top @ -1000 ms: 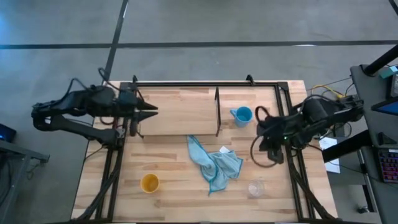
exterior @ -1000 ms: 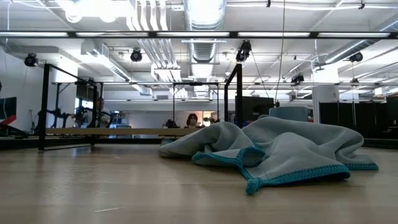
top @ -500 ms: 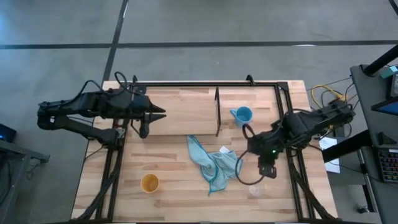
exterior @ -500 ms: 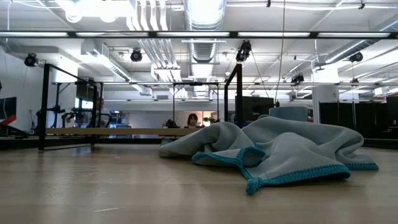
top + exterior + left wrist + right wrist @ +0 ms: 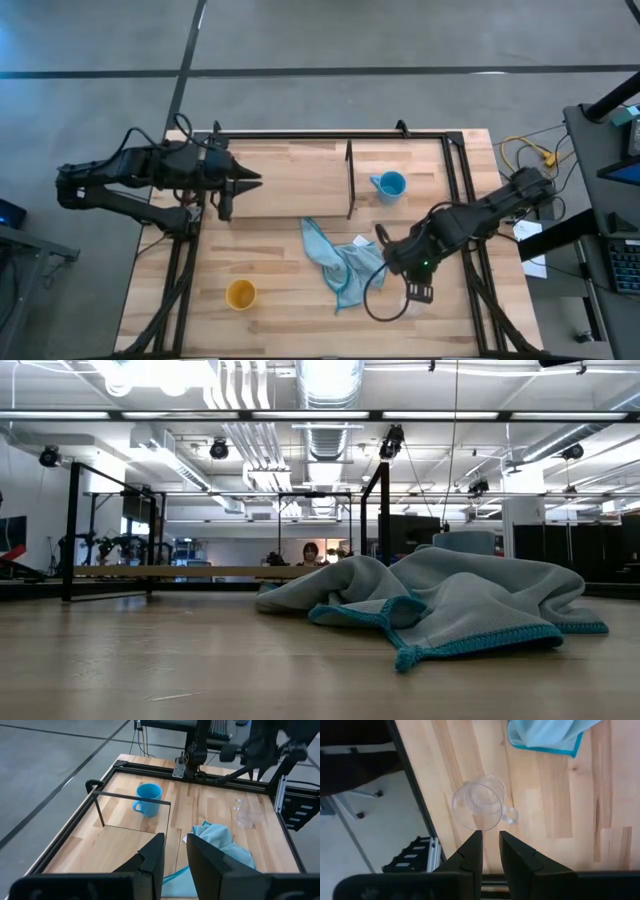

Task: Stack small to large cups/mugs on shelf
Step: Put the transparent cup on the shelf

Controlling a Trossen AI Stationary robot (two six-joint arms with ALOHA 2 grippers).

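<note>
Overhead and wrist views, start of the stacking task. Right gripper (image 5: 417, 291) above the clear glass cup (image 5: 479, 805), near the table's (image 5: 290, 290) right front edge; fingers (image 5: 470, 851) only a narrow gap apart, nothing between them, cup not yet touched. Left gripper (image 5: 250, 181) waiting over the left part of the shelf (image 5: 290, 180), fingers (image 5: 152, 855) likewise nearly together and empty. Light blue mug (image 5: 390, 185) upright just right of the shelf's divider rod (image 5: 349, 178); yellow-orange cup (image 5: 240, 294) well apart, at the left front of the table; blue cloth (image 5: 345, 262) crumpled between the cups.

Handling, as judged: glass cup probably light, rigid, smooth and breakable, with a small side handle (image 5: 510, 815); wider opening needed first. Best hold likely across the rim wall, one finger inside and one outside, away from the handle, with gentle closing force to avoid slipping or cracking.
</note>
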